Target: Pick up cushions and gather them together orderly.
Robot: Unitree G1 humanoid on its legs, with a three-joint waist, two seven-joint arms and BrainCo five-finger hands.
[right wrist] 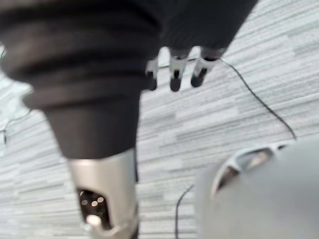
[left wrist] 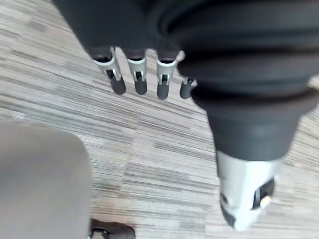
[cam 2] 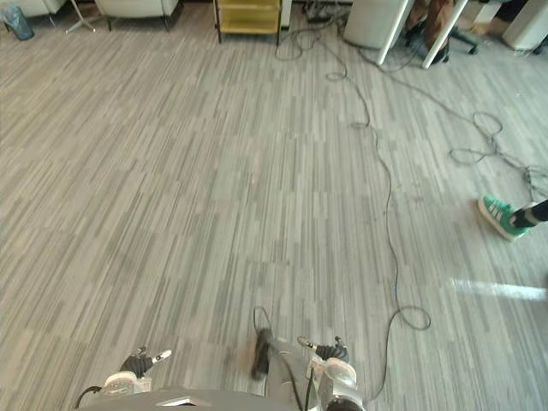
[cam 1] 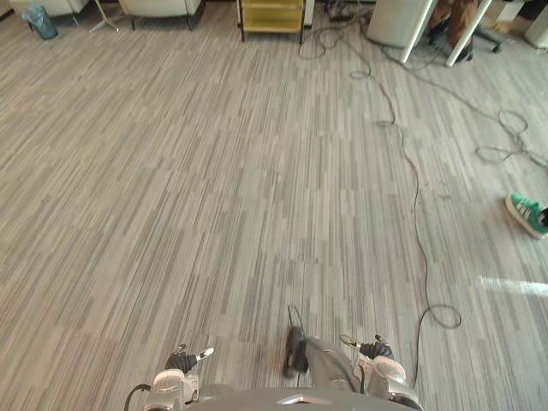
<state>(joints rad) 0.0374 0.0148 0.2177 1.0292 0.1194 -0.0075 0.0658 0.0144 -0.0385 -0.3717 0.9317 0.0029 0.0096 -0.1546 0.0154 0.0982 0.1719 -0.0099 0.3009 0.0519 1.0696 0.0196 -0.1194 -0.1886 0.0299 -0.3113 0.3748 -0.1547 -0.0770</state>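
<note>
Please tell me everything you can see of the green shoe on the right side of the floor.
The green shoe is a person's sneaker with a pale sole. It rests on the grey striped floor near the right edge; a dark leg leaves it toward that edge. Nothing else touches it.

Both head eyes overlook the same carpet (cam 1: 214, 171); wrist cameras apparently face it close

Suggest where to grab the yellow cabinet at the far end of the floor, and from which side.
Probably a dark front corner post of the yellow cabinet, coming from the open floor in front: its front faces the robot and the posts stand upright and exposed. Its top is cut off, so higher holds can't be judged. The left hand and right hand hang open.
</note>
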